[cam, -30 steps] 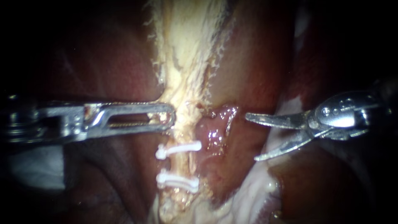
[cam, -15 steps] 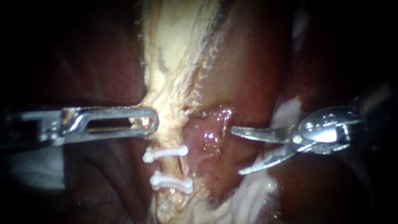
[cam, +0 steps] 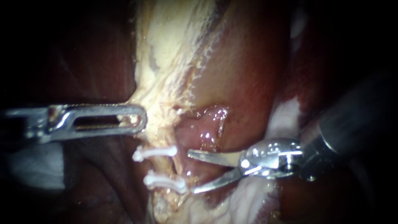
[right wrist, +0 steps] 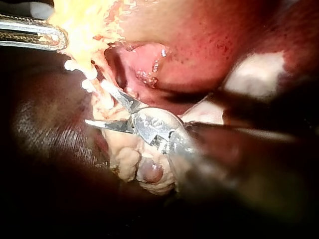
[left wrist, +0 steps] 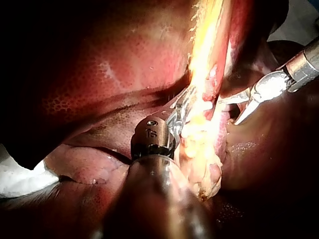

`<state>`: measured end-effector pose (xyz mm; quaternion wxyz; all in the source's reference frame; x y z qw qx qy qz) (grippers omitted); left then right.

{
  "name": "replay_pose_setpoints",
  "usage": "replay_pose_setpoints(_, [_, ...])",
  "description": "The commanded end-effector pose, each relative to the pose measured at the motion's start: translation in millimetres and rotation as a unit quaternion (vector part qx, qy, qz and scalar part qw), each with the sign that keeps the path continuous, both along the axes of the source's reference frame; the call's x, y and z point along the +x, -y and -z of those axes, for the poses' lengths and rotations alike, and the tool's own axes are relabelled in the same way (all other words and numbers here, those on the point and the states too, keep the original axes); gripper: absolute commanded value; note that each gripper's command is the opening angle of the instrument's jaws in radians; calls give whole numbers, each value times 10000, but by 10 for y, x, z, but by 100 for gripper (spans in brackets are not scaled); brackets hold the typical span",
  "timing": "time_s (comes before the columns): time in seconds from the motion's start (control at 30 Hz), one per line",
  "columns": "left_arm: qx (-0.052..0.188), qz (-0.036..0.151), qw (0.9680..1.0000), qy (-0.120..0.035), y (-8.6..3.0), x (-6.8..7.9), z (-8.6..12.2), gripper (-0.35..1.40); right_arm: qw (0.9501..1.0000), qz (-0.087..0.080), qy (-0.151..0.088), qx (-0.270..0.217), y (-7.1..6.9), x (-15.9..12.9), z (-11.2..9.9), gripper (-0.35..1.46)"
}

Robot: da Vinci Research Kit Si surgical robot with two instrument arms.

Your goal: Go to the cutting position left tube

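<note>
Tube [cam: 161, 99] is a pale yellow-white ragged strand with a frayed, fatty surface. It runs down the middle of the endoscope view, with dark liver [cam: 95, 62] to its left and pink tissue [cam: 203, 124], wet and glistening, to its right. Two white clips cross it low down, upper clip [cam: 154, 152] above lower clip [cam: 166, 182], lying roughly parallel with a short bare stretch of tube between them.

Left instrument [cam: 137, 120] comes in level from the left. Its slotted jaws are clamped on the tube's left edge, just above the upper clip. The left wrist view confirms it: the jaws [left wrist: 179, 112] pinch the pale strand from two sides.

Right instrument [cam: 191, 172] has curved blades, spread apart with nothing between them. The upper blade's tip sits just right of the upper clip's end; the lower blade's tip sits at the lower clip's right end, contact unclear. So the opening faces the bare stretch between the clips, tips at the tube's right edge, not around it.

In the right wrist view the blades [right wrist: 94, 103] point at the strand just below two white clip ends, and the left instrument [right wrist: 50, 37] holds the strand beyond them.

In the left wrist view the open blades [left wrist: 227, 112] sit beside the strand, on the far side from the left instrument's jaws.
</note>
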<state>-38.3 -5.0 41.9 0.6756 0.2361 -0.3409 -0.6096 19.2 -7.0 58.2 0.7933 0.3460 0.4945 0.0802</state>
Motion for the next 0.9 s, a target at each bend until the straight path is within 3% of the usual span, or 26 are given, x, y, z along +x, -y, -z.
replay_pose_setpoints(0.03, [-5, 13, 10000, -4, 0, 0, 1, -35, 10000, 21, 12, 49, 2, 3, -4, 143])
replay_pose_setpoints(0.37, [-11, 30, 10000, 1, 3, 0, 6, -35, 9996, 98, 99, 256, 12, 19, -29, 143])
replay_pose_setpoints(0.9, [-11, 35, 10000, -2, 4, -1, 8, -35, 9993, 113, 103, 344, 12, 38, -37, 142])
